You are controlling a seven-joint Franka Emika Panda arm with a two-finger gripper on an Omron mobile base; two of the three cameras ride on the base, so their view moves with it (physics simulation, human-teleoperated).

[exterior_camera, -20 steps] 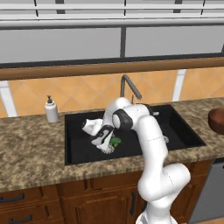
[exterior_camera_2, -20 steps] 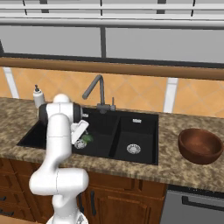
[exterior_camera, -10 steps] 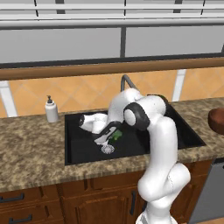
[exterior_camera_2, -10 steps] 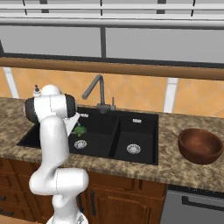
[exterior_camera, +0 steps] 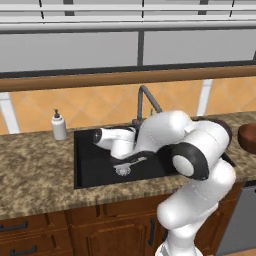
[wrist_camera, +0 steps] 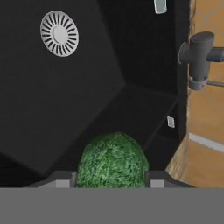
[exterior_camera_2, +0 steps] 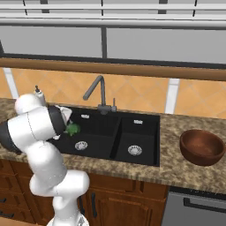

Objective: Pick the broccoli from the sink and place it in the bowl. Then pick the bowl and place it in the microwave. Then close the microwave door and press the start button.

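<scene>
The small green broccoli (wrist_camera: pixel 113 162) sits between my two dark fingertips (wrist_camera: pixel 61 178), and my gripper (wrist_camera: pixel 111 176) is shut on it. From the right base view the broccoli (exterior_camera_2: pixel 72 128) hangs over the left part of the large basin of the black sink (exterior_camera_2: pixel 132 128), partly behind my forearm. In the left base view my white hand (exterior_camera: pixel 116 141) reaches over the sink (exterior_camera: pixel 90 170), and the arm's bulk covers the floret. The reddish-brown bowl (exterior_camera_2: pixel 202 145) stands on the counter to the right of the sink, cut off at the picture's edge (exterior_camera: pixel 248 137). The microwave and its door are out of view.
A grey curved faucet (exterior_camera_2: pixel 98 90) rises behind the sink's divider. A soap dispenser (exterior_camera: pixel 59 126) stands on the granite counter left of the sink. Round metal drains (exterior_camera_2: pixel 80 145) sit in both basins. My elbow (exterior_camera: pixel 192 157) bulges over the sink's left end in the right base view.
The broccoli has risen off the basin floor near the drain, held in my gripper, and shifted a little left. My elbow swung outward toward the camera.
</scene>
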